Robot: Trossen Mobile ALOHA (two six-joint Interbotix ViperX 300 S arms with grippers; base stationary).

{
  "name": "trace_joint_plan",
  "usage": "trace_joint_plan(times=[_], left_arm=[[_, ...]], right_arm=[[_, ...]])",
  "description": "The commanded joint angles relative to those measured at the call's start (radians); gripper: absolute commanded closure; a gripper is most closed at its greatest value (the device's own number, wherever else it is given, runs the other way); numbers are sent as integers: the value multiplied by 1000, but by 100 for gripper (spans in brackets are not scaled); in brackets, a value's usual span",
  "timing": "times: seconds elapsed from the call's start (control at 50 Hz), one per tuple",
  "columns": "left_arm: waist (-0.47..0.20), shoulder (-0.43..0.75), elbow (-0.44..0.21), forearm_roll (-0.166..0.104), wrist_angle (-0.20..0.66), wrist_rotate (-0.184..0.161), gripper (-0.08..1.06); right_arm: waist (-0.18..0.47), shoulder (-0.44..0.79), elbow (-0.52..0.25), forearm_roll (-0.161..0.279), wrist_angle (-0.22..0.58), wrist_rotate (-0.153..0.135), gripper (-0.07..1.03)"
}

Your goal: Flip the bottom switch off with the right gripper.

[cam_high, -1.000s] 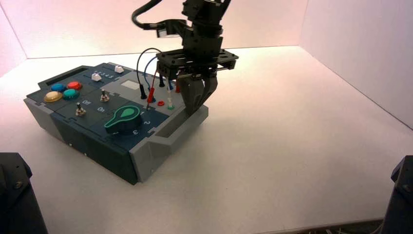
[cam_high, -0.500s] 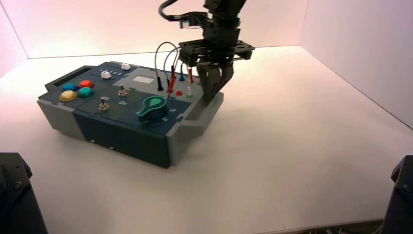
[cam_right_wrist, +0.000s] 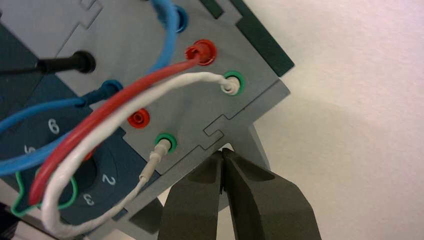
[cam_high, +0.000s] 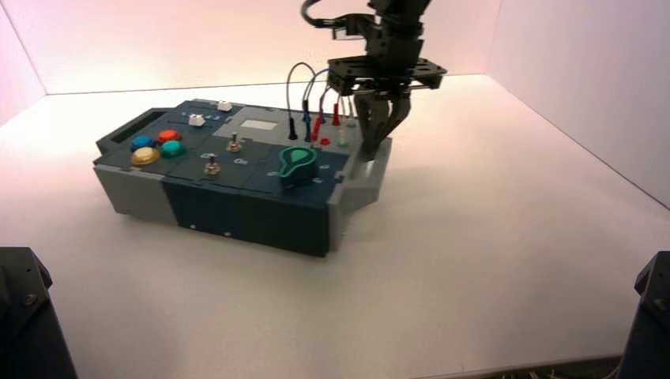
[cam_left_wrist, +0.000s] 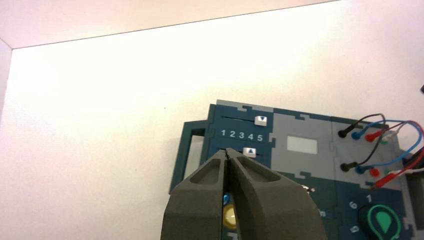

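My right gripper (cam_high: pixel 373 150), fingers pressed together, sits at the box's (cam_high: pixel 237 213) right edge by the wires; I'd keep pulling the box's right handle to turn the box straight.

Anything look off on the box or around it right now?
Yes. The box sits skewed on the table. The right gripper, closed, is at the box's right end beside the wires, far from the bottom switch. Left gripper is closed, held up away from the box.
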Motion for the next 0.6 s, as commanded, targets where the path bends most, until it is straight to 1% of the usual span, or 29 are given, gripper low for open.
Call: trace_joint_plan(times=[0.02, 0.16, 0.3, 0.42, 0.6], left_arm=[[3, 6, -32, -2, -12, 3, 101], [3, 8, -32, -2, -12, 3, 101], [3, 8, -34, -2, -12, 3, 101], [3, 9, -32, -2, -12, 3, 101], [3, 15, -34, -2, -15, 3, 101]], right_arm=[[-123, 6, 43, -54, 8, 9, 98], [-184, -14, 51, -75, 8, 9, 98], [-216, -28, 64, -87, 8, 9, 98], [-219, -31, 71, -92, 0, 9, 99], [-178, -75, 52, -84, 2, 9, 99]])
